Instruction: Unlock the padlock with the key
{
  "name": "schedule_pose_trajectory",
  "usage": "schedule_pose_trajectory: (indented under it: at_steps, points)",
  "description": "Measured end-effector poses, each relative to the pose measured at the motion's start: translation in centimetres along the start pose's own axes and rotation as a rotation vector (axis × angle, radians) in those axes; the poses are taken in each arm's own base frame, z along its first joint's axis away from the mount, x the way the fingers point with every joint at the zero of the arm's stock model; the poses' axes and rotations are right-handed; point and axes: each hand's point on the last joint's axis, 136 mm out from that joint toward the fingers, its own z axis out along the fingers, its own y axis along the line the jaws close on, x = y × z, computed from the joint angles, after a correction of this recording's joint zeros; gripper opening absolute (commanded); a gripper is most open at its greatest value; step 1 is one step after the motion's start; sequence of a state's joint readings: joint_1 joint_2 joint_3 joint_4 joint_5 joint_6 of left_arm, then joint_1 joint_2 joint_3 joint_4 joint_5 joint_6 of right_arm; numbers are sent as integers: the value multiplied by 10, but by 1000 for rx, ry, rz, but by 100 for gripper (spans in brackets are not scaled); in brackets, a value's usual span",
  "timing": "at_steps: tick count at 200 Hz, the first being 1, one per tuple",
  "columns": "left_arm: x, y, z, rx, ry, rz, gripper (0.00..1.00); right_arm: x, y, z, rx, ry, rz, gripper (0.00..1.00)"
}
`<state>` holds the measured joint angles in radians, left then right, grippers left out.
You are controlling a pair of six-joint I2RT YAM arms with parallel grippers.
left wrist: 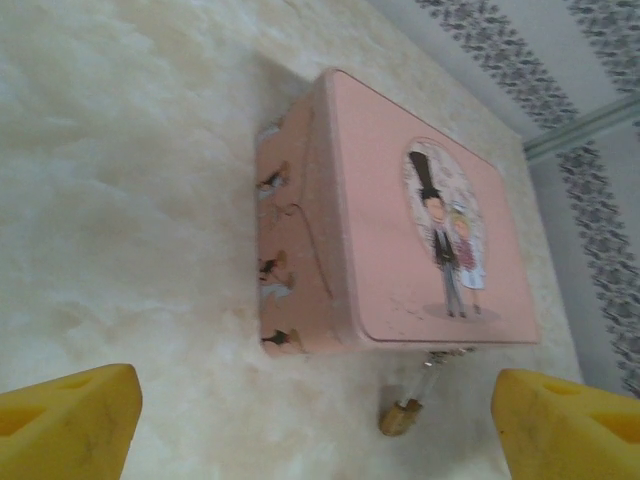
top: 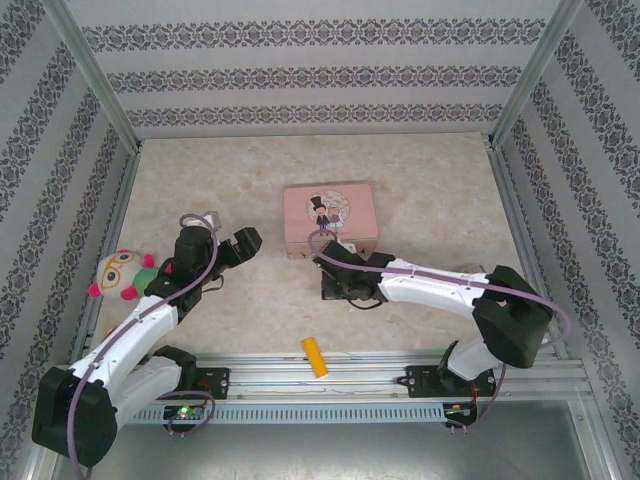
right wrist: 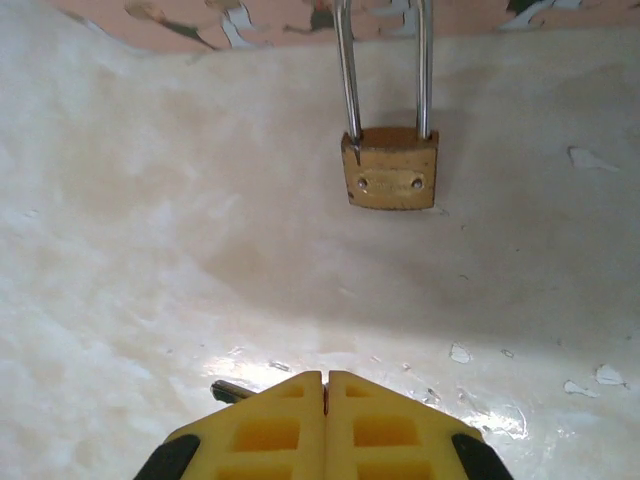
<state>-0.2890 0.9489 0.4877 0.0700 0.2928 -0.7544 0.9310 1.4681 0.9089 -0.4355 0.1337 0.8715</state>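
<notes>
The small brass padlock [right wrist: 390, 168] lies on the marble table, its silver shackle [right wrist: 345, 70] running up to the front of the pink tin [right wrist: 200, 25]. My right gripper [right wrist: 326, 378] sits just short of it with its yellow fingers pressed together. A slim dark key [right wrist: 228, 390] pokes out to the left from under them. From the left, my left gripper [left wrist: 320, 430] stands open, facing the tin [left wrist: 420, 220] and the padlock [left wrist: 401, 416], with nothing between its fingers. From above, the right gripper [top: 335, 262] is at the tin's front edge and the left gripper [top: 240, 245] is off to its left.
The pink illustrated tin [top: 330, 215] stands mid-table. A yellow rectangular block [top: 315, 357] lies near the front rail. A round plush toy [top: 122, 275] sits at the left beside the left arm. Patterned walls close in the table on three sides.
</notes>
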Motion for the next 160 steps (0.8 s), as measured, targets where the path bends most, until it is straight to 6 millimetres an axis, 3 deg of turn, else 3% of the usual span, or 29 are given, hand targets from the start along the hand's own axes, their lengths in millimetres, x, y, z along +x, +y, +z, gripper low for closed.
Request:
schedule_pose_trajectory:
  at_steps: [25, 67, 100, 122, 160]
  points:
    - [14, -18, 8, 86, 65, 13, 82, -9, 2, -10, -14, -46, 16, 0]
    - [67, -50, 21, 185, 234, 54, 68, -24, 6, -27, -45, -120, 35, 0]
    - [96, -62, 31, 219, 320, 66, 58, -32, 11, -35, -74, -155, 44, 0]
    - [104, -72, 37, 243, 353, 78, 53, -36, 15, -39, -96, -177, 53, 0]
    - [99, -96, 42, 313, 348, 95, 48, -37, 16, -38, -113, -195, 62, 0]
